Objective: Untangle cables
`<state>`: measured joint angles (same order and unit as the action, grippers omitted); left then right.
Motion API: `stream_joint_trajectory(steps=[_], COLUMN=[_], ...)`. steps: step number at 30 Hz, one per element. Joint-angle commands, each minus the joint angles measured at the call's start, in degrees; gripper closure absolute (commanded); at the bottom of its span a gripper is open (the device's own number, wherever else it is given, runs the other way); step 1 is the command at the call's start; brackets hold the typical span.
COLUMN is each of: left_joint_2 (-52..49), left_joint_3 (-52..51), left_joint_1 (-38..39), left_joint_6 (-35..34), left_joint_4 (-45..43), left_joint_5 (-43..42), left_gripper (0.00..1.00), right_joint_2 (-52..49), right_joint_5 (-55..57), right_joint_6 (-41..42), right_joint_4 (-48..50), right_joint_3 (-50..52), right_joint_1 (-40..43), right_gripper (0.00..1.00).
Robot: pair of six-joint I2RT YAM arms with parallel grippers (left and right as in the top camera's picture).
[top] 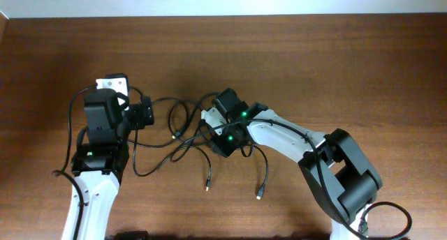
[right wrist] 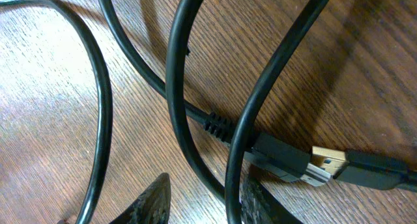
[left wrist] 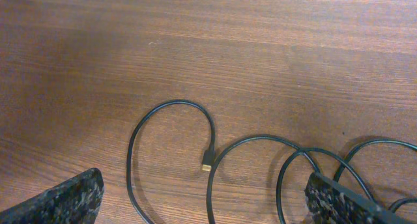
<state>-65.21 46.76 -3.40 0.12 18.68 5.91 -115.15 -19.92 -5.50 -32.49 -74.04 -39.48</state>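
Several thin black cables lie tangled on the wooden table between my two grippers, with loose plug ends at the front. My left gripper is wide open well above the left side of the tangle. In the left wrist view its fingers straddle cable loops and a gold-tipped plug. My right gripper is low on the tangle's right side. In the right wrist view its fingers are open around two cable strands, next to two plugs lying tip to tip.
The brown wooden table runs to a pale wall edge at the back. A white tag or mount sits by my left arm. Thicker arm wires loop beside the left arm.
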Motion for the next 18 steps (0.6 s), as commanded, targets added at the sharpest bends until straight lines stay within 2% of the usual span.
stream_joint_trajectory(steps=[1,4,7,9,10,11,12,13,16,18], left_joint_2=[0.1,0.1,0.1,0.1,0.1,0.1,0.1,0.1,0.1,0.1], left_joint_3=[0.2,0.2,0.2,0.2,0.2,0.2,0.2,0.2,0.2,0.2], left_joint_1=[-0.1,-0.1,-0.1,-0.1,-0.1,-0.1,-0.1,-0.1,-0.1,-0.1], left_joint_6=[-0.8,-0.8,-0.8,-0.8,-0.8,-0.8,-0.8,-0.8,-0.8,-0.8], left_joint_4=[-0.1,-0.1,-0.1,-0.2,-0.1,-0.1,-0.1,-0.1,-0.1,-0.1], left_joint_5=[-2.3,-2.3,-2.3,-3.5,-3.4,-3.7,-3.7,-4.7,-5.1,-5.1], left_gripper=[0.01,0.01,0.01,0.01,0.01,0.01,0.01,0.01,0.01,0.01], right_joint_2=[-0.5,-0.5,-0.5,-0.1,0.3,0.3,0.3,1.4,7.1,7.2], right_joint_5=[2.8,18.9,18.9,19.1,22.7,20.8,17.6,16.0,16.1,17.6], right_joint_6=[2.6,10.7,10.7,10.8,16.1,16.0,14.8,14.8,11.5,11.2], right_joint_4=[-0.2,-1.3,-1.4,-1.2,-1.1,-1.3,-1.3,-1.4,-1.8,-4.5], right_joint_3=[-0.1,-0.1,-0.1,-0.2,-0.2,-0.2,-0.2,-0.3,-0.8,-0.7], right_joint_1=[-0.2,-0.1,-0.2,-0.1,-0.1,-0.2,-0.2,-0.2,-0.2,0.2], right_gripper=[0.64,0.65,0.73,0.73,0.79,0.76,0.62,0.57,0.55,0.56])
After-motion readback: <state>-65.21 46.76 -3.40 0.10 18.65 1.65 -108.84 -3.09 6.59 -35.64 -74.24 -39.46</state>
